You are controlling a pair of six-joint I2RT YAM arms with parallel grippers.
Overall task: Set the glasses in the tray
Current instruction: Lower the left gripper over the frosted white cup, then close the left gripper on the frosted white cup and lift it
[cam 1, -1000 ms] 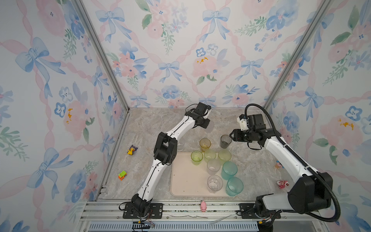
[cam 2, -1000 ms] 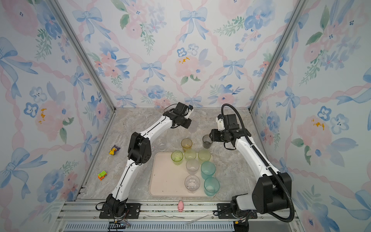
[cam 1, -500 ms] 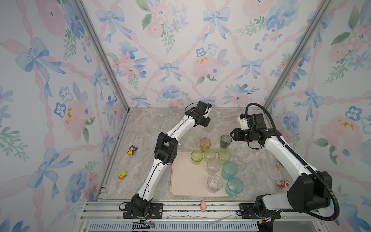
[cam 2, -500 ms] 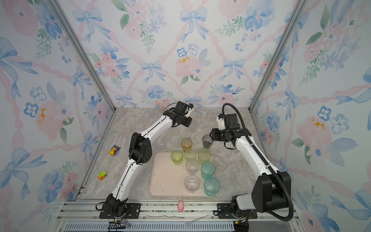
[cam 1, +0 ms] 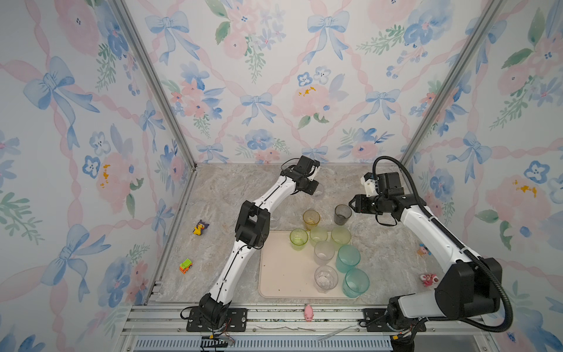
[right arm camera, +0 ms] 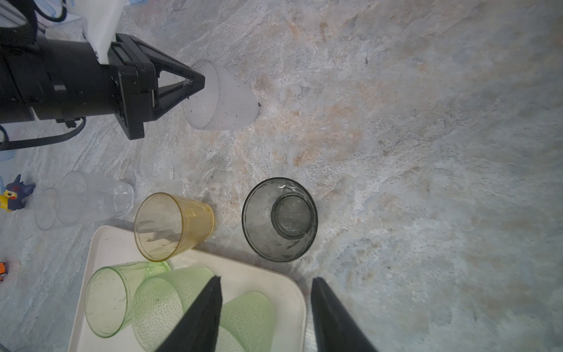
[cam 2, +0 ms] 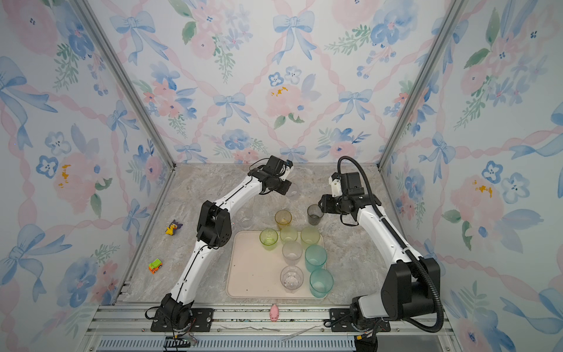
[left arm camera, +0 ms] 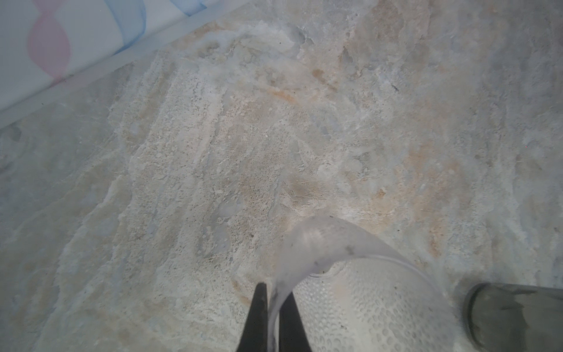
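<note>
- One frosted glass [right arm camera: 224, 97]: at the far part of the counter [cam 1: 231, 195], well beyond the tray [cam 1: 280, 274]; its rim is pinched in the closed left hand [left arm camera: 274, 307].
- In the tray, along its far and right sides: three pale green glasses [cam 1: 298, 239], two clear glasses [cam 1: 323, 251], two teal glasses [cam 1: 347, 257].
- One amber glass [cam 1: 311, 218] and one smoky grey glass [cam 1: 342, 214]: on the counter, just past the tray's far rim.
- The right hand [right arm camera: 266, 283]: jaws apart, empty, near the smoky grey glass.
</note>
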